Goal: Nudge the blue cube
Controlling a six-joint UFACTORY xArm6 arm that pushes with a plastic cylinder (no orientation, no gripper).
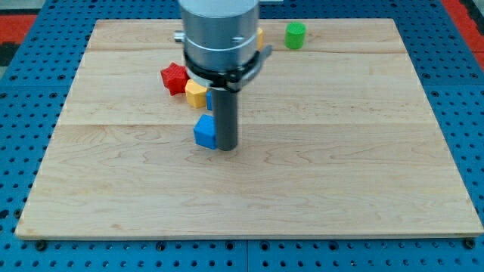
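So the small blue cube (204,131) sits a bit left of the middle of the pale wooden board (340,166), and my tip (227,148) is planted right against its right-hand side, touching or as good as touching. No claw on me to open or close, just a straight dark rod (226,117) coming down near vertical out of the grey metal cylinder (220,30) that fills the top middle of the view.

That cylinder hides a fair bit. Only a sliver of an orange-yellow block (259,38) pokes out at its right edge, shape impossible to tell. There's also a thin strip of blue between the rod and the yellow block, too hidden to call. The yellow hexagon-ish block (197,94) sits just above the blue cube toward the view's top, with the red star-shaped block (175,78) touching it on its upper left. The green cylinder block (295,35) stands well apart near the board's top edge, right of the arm.

Room-wise: open wood runs from the cube to the view's left and bottom, and the whole right half is bare. Blue pegboard (30,113) surrounds the board.
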